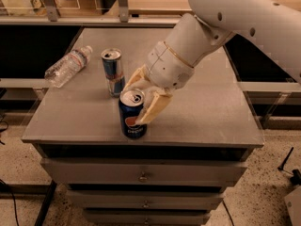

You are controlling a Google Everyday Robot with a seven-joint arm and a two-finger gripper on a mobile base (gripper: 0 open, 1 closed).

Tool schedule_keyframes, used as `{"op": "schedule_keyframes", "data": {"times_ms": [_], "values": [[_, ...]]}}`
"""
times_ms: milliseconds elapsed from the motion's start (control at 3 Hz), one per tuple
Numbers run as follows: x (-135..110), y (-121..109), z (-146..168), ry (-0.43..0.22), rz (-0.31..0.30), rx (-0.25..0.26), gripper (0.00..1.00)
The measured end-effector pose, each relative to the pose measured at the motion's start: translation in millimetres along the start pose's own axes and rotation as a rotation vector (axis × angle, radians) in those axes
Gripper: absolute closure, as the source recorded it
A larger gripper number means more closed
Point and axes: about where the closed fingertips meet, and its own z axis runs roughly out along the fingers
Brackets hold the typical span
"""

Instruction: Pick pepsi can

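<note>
The pepsi can [132, 121] is dark navy blue with a round red-white-blue logo and a silver top. It stands upright near the front edge of the grey cabinet top [202, 107]. My gripper [135, 101] is at the can. One tan finger [151, 110] is at the can's right front side. The other finger [133, 79] reaches behind its top left. The fingers are closing on the can, which still rests on the surface.
A slimmer blue-and-silver can [113, 71] stands upright just behind the pepsi can. A clear plastic water bottle [68, 66] lies on its side at the back left. Drawers [141, 173] are below the front edge. My white arm [244, 18] spans the upper right.
</note>
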Motion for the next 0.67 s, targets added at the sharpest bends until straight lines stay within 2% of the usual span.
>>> {"op": "schedule_keyframes", "data": {"times_ms": [333,667], "values": [[-1.5,-0.5,1.0,0.001,-0.003,0.0,0.97],[-2.3,-0.7,1.5,0.001,-0.004,0.0,1.0]]}}
